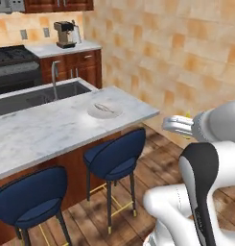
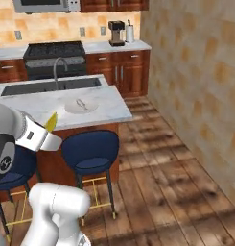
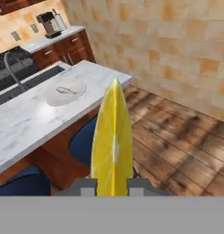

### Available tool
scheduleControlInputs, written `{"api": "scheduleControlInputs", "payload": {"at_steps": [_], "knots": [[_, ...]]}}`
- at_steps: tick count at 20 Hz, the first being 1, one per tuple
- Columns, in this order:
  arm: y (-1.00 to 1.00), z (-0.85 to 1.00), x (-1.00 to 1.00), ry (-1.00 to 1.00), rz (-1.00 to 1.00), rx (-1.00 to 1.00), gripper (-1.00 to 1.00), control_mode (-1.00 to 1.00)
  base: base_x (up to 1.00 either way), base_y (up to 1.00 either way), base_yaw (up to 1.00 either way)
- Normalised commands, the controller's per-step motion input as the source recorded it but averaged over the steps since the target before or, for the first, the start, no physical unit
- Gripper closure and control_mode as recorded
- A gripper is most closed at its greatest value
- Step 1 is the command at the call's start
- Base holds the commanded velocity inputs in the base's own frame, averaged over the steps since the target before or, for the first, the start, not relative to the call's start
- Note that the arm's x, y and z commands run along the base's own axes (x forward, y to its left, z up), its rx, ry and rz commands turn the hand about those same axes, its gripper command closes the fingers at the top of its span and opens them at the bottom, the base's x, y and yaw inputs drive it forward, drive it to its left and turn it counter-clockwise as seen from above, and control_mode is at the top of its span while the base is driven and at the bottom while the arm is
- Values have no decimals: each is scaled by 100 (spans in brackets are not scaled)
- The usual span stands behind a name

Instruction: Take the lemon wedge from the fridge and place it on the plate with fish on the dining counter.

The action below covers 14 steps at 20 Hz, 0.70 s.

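Two navy blue stools (image 1: 115,157) are tucked under the near edge of the island, on a wooden plank floor (image 2: 157,192). A dark sunken sink (image 2: 52,86) is set into the top, with a curved faucet (image 2: 55,72) just in front of it. At 11 o'clock a black stove (image 2: 54,50) is flanked by red-brown cabinets (image 2: 121,72). A coffee machine (image 2: 116,33) is seen at 1 o'clock on the back counter, before an orange tiled wall (image 1: 176,53).
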Motion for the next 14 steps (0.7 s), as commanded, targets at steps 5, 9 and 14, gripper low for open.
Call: {"api": "scheduleControlInputs", "payload": {"at_steps": [5, 9, 14], "knots": [[0, 0, 0, 0, 0, 0, 100, 100, 85, -21, 55], [0, 0, 0, 0, 0, 0, 100, 100, 32, 0, 44], [0, 0, 0, 0, 0, 0, 100, 100, 2, 0, 43]]}}
